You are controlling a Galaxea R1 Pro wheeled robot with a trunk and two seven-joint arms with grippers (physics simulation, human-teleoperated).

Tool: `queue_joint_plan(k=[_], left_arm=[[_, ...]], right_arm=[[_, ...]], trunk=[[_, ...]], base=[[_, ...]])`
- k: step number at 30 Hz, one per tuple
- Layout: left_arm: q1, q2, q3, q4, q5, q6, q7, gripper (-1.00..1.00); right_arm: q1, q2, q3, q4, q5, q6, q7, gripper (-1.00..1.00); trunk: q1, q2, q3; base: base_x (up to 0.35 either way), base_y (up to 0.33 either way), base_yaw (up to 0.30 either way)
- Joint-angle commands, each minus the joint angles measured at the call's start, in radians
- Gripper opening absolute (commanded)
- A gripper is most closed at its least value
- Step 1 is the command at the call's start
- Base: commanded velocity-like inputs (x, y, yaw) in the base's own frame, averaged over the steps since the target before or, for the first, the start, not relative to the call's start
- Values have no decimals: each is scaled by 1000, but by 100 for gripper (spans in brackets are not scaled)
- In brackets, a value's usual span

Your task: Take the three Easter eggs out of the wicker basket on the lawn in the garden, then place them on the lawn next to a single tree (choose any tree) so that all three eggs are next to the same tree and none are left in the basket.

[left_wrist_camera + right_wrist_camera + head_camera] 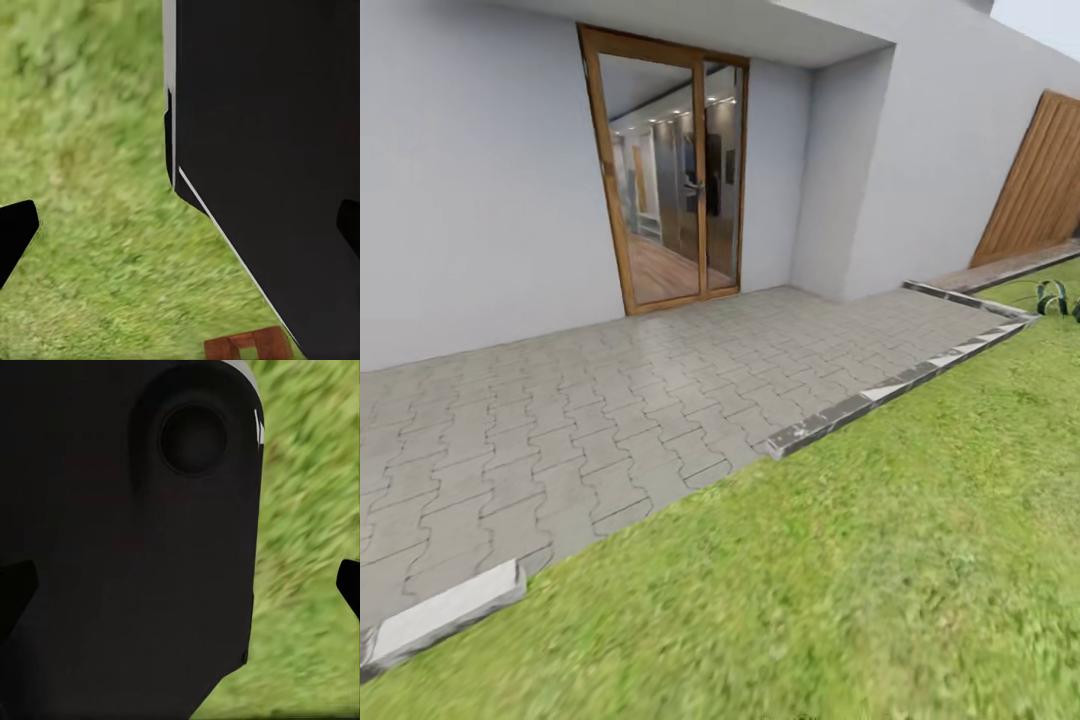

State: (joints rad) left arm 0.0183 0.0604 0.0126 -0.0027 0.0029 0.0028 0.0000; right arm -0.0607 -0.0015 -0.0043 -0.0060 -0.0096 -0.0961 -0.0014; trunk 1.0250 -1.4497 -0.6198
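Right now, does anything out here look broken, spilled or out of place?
Nothing stands out. The paved patio is tidy, its stone kerb runs along the lawn with a gap, and the glass door is shut and whole. The whole head view is tilted, so the house leans.

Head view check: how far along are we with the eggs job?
Nothing looks done yet. The head view shows a grey paved patio, a glass door, a wooden fence and the lawn. Both wrist views look down at grass past dark robot parts; each end effector's fingertips sit wide apart with nothing between them. Left: find the basket, remove the eggs, place them by one tree.
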Motion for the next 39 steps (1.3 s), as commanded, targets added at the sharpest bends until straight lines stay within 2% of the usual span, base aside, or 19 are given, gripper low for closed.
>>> queue_joint_plan(k=[1, 39], left_arm=[[0, 0, 1, 0, 0, 0, 0, 100], [0, 0, 1, 0, 0, 0, 0, 100]], right_arm=[[-1, 0, 0, 1, -1, -4, 0, 100], [-1, 0, 0, 1, 4, -4, 0, 100]], trunk=[[0, 0, -1], [0, 0, -1]], base=[[0, 0, -282], [0, 0, -282]])
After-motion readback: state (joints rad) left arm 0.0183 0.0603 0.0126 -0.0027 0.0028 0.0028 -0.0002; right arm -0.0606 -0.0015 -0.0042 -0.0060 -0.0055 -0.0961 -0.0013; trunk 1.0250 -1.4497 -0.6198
